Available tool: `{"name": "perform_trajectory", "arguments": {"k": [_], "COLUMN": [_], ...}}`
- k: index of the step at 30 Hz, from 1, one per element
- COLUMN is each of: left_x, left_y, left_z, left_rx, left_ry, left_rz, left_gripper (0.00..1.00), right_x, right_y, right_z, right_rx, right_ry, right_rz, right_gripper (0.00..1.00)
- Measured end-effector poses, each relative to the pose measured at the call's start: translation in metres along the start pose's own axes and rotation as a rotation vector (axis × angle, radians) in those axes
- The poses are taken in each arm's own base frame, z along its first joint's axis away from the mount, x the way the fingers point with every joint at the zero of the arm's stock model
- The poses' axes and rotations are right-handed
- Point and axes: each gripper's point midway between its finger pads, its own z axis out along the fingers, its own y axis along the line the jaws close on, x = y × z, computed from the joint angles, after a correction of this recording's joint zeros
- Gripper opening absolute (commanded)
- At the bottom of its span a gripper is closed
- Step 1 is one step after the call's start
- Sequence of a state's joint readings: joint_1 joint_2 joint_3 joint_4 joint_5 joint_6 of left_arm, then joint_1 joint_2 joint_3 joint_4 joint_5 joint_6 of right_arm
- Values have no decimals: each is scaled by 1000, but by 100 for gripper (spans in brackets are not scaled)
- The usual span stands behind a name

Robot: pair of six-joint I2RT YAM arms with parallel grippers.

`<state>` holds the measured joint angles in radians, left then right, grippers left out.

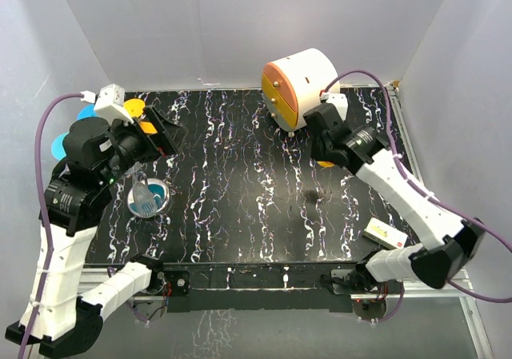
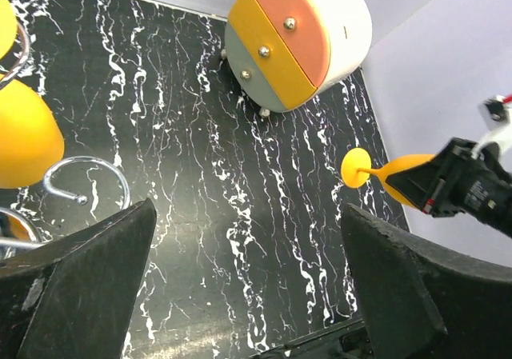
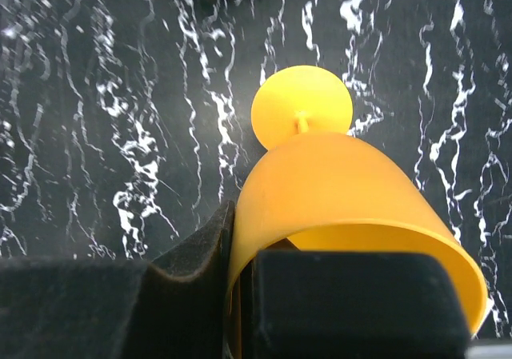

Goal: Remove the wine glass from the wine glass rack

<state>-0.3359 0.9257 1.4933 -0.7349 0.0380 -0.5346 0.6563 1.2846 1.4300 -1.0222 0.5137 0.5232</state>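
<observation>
Rim of wine glass (image 3: 344,191) sits partly hidden behind clamping right pincer (image 3: 240,291).

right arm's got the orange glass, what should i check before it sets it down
1. Wine glass pinched at its bowl rim by the right gripper: ok.
2. Glass well away from the rack: ok.
3. Gap between glass and cabinet: ok.
4. Bare table under the glass: ok.
5. Left gripper open, holding nothing: ok.
6. Grip firm enough: cannot tell.
</observation>
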Motion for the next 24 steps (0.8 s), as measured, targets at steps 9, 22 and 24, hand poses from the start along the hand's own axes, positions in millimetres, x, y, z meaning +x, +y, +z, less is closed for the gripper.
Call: {"name": "perform_trajectory", "arguments": {"k": [9, 22, 24], "left_x": [1, 4, 4], "left_y": [7, 13, 15], "left_z": [-9, -3, -4], "left_rx": [-23, -49, -56], "left_ry": [-9, 11, 11], "left_rz": [48, 74, 78], "left_gripper": [99, 99, 99], "right_x": [13, 41, 44], "right_y": [-2, 22, 24], "right_z": [49, 123, 128], "right_rx": [-37, -35, -36], "right_ry": [289, 486, 497], "right_rz": [5, -89, -95], "right_gripper": [0, 0, 0]}}
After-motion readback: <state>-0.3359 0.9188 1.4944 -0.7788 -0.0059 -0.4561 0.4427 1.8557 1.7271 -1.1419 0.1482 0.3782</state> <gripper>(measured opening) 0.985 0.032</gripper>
